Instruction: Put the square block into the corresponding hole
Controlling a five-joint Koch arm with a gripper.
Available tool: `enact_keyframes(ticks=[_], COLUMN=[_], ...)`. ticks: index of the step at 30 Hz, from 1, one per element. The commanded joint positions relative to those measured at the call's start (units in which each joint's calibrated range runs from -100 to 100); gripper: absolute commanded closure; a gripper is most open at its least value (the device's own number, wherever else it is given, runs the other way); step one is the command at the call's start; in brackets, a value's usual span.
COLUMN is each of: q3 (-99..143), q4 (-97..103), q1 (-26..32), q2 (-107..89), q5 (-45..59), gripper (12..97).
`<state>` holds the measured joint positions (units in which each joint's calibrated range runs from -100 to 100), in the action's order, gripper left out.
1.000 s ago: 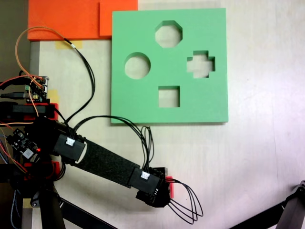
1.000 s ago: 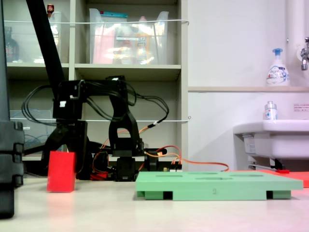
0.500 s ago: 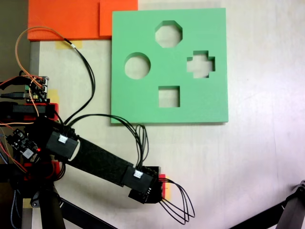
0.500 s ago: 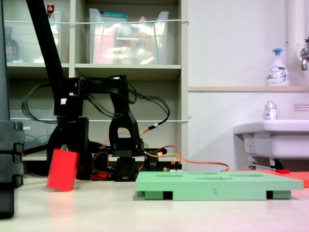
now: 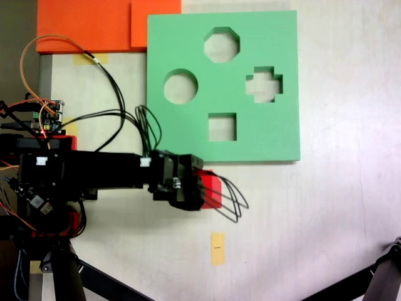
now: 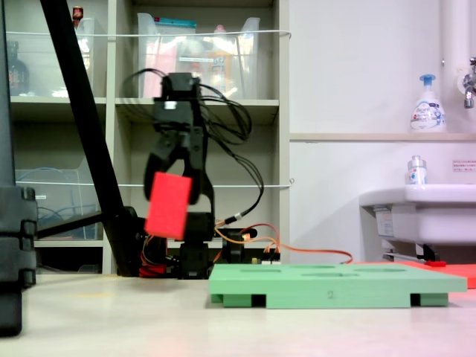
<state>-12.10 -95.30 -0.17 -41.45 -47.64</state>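
1. Step in hand — transport. The hand (image 6: 172, 199) is clamped on the square block (image 6: 168, 205) and holds it well above the bench (image 6: 149, 320); the low fixed view shows clear air under the block.
2. Block is tilted, not level — in that same view its top leans to the right, jaws gripping it from above on either side.
3. Top-down fixed view: the square block (image 5: 210, 188) peeks out red at the right end of the hand (image 5: 203, 188), just off the near edge of the green board (image 5: 263, 135), left of centre along that edge.
4. The corresponding hole (image 5: 222, 126) sits farther in on the board, a little right of the block, and is open with nothing in it. Round hole (image 5: 181, 86) is up and to the left, cross hole (image 5: 264, 84) up and to the right, octagon hole (image 5: 222, 44) at the far side — none of them the target.
5. Yellow tape strip (image 5: 217, 248) lies on the bench nearer the camera edge, apart from the block.
6. Next move, my read: carry the block over the board to sit above the square hole, level it and square its edges to the cutout, then lower — the fit looks tight, so a tilted or rotated block would likely catch on the rim.
7. Not yet done: block is still outside the board's outline.
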Motion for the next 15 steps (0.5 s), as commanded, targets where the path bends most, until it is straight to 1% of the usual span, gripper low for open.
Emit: enact_keyframes(ticks=[1, 5, 9, 15], q3=[-2.06, -3.85, -6.24, -17.61], q4=[1.56, 4.45, 6.95, 6.95], q1=[2.93, 6.25, 7.91, 9.87], q2=[-1.01, 4.02, 9.47, 21.76], q5=[-2.74, -5.18, -8.74, -12.80], gripper=[72.6, 72.6, 72.2, 72.2])
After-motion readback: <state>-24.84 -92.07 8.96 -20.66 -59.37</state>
